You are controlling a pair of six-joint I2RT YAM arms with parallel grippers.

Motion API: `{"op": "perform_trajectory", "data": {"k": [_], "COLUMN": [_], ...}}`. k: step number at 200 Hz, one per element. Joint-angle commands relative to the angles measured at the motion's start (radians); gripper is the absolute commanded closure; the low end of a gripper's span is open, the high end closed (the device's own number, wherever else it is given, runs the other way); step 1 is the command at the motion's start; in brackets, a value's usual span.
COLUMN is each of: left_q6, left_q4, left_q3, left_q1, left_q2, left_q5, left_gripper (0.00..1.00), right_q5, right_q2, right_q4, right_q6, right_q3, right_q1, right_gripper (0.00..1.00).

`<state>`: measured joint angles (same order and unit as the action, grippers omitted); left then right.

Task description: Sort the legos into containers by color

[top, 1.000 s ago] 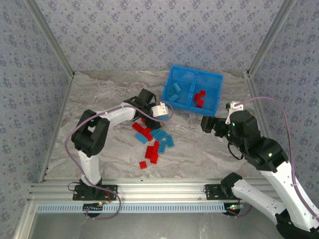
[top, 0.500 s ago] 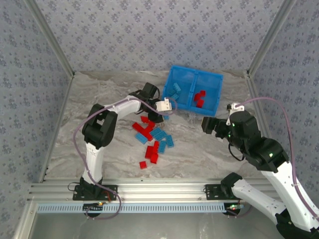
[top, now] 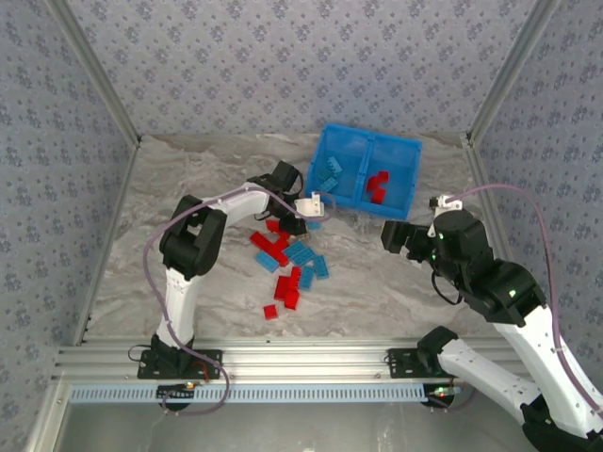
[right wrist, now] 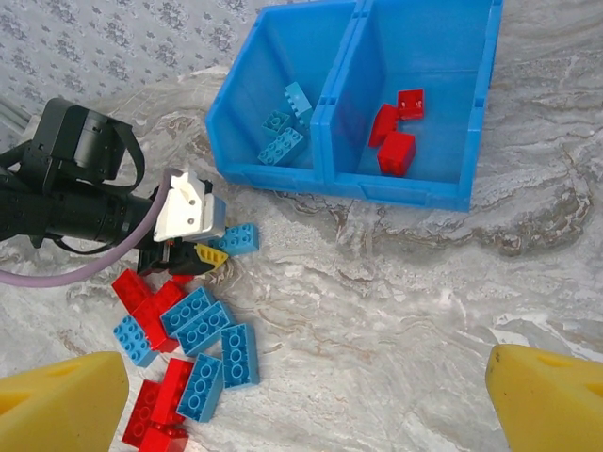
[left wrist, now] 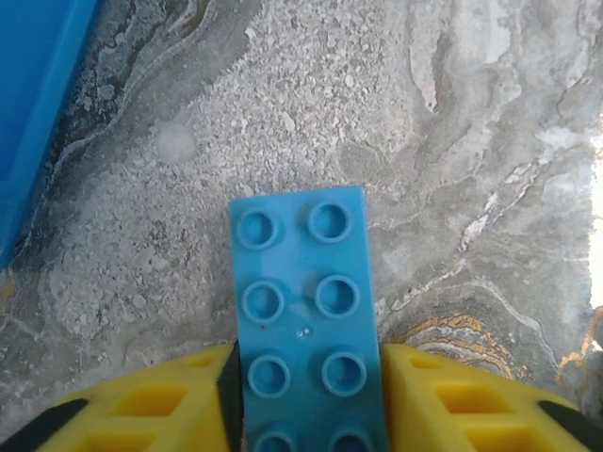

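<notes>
My left gripper (top: 307, 217) (left wrist: 306, 363) is low over the table at the back edge of the loose pile, shut on a light blue lego (left wrist: 303, 306) (right wrist: 241, 237). Its yellow fingers (left wrist: 443, 395) press the brick's two long sides. The brick rests on the marble, a little short of the blue bin (top: 412, 181) (right wrist: 334, 108). The bin's left compartment holds light blue legos (right wrist: 285, 132) and the right one red legos (right wrist: 396, 139). My right gripper (top: 396, 234) (right wrist: 306, 405) hovers open over bare table, right of the pile.
A pile of red and light blue legos (top: 287, 264) (right wrist: 188, 344) lies mid-table, left of and below the held brick. The bin's blue wall (left wrist: 33, 104) shows at the upper left of the left wrist view. Patterned walls close in the back and sides.
My left arm lowered its gripper a little, and its jaws narrowed onto the light blue lego. The right arm stayed put and open.
</notes>
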<state>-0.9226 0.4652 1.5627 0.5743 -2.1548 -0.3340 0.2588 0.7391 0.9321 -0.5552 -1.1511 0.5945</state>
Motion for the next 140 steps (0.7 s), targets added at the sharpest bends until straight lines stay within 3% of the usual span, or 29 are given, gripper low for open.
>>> {"op": "perform_trajectory", "data": {"k": [1, 32, 61, 82, 108, 140], "left_q6": [-0.029, 0.001, 0.132, 0.220, 0.257, 0.403], "left_q4": [0.031, -0.018, -0.121, -0.191, -0.140, 0.006], "left_q3": [-0.006, -0.055, -0.106, -0.089, 0.062, 0.375], "left_q1": [0.009, 0.024, 0.041, 0.079, 0.132, 0.134], "left_q2": [-0.014, 0.071, 0.225, 0.293, 0.241, 0.055], "left_q5": [0.015, 0.014, -0.004, 0.089, 0.275, 0.400], "left_gripper": [0.67, 0.72, 0.72, 0.73, 0.71, 0.71], "right_q5": [0.025, 0.026, 0.031, 0.035, 0.039, 0.043], "right_q2": [-0.018, -0.024, -0.030, -0.032, -0.032, -0.041], "right_q4": [0.022, 0.022, 0.013, 0.007, 0.004, 0.014], "right_q6": [-0.028, -0.041, -0.053, -0.058, -0.067, -0.067], "right_q3": [-0.033, -0.033, -0.021, -0.013, -0.007, -0.004], "right_q1": [0.007, 0.009, 0.010, 0.009, 0.011, 0.011], "right_gripper": [0.00, 0.00, 0.00, 0.00, 0.00, 0.00]}}
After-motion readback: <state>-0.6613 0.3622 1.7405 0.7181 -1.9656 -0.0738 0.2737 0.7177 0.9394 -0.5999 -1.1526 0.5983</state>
